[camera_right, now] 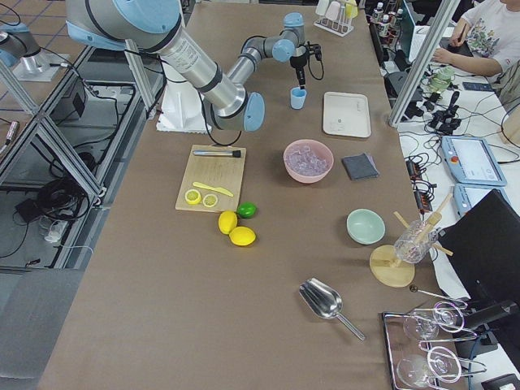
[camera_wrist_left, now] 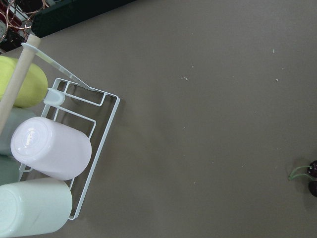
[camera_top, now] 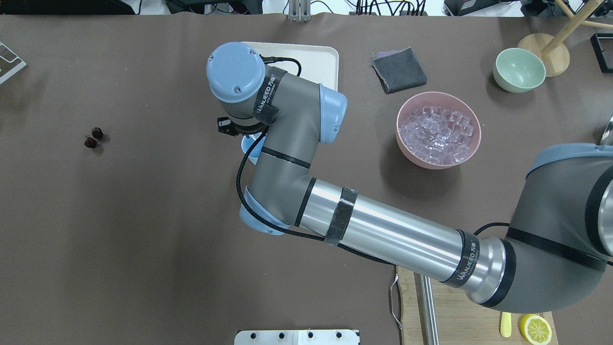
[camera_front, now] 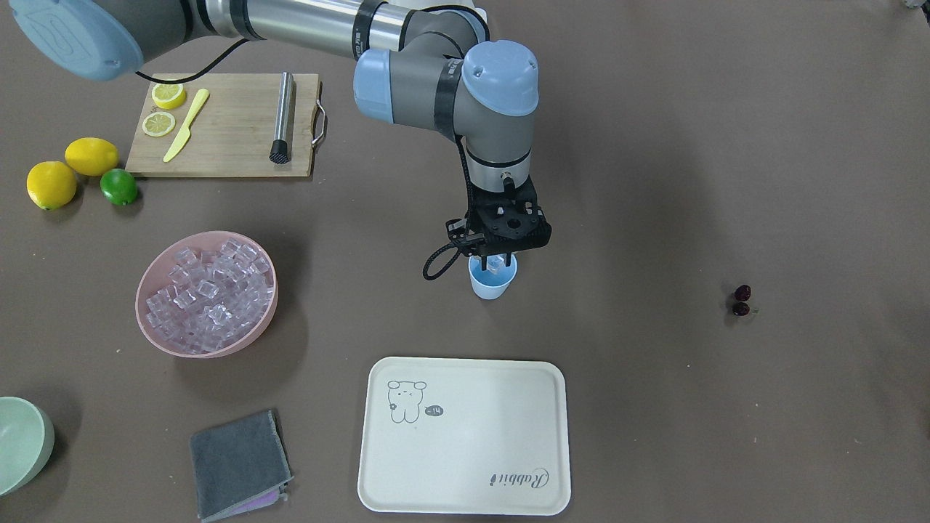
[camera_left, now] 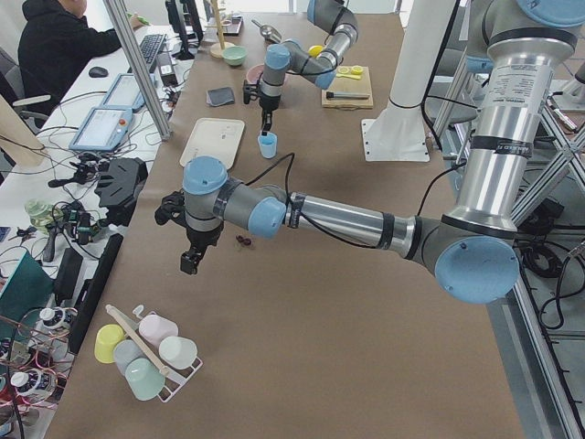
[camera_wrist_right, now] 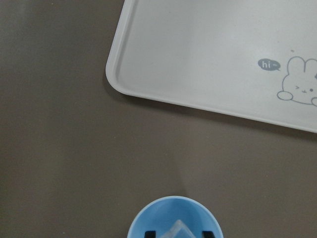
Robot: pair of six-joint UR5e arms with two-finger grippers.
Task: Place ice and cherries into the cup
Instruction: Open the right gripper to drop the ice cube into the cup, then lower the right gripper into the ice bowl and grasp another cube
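Over the cup (camera_front: 492,280), the right end effector (camera_front: 495,259) grips an ice cube (camera_wrist_right: 179,231).

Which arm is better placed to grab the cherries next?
Left. Its claw hangs high above the table, off to the side of the cherries, which show at the edge of its wrist view. The right claw is at the cup, holding an ice cube.

Grey arm links, light blue joint caps, brushed silver tube, black cable, black strap, black pincer (camera_front: 492,256)
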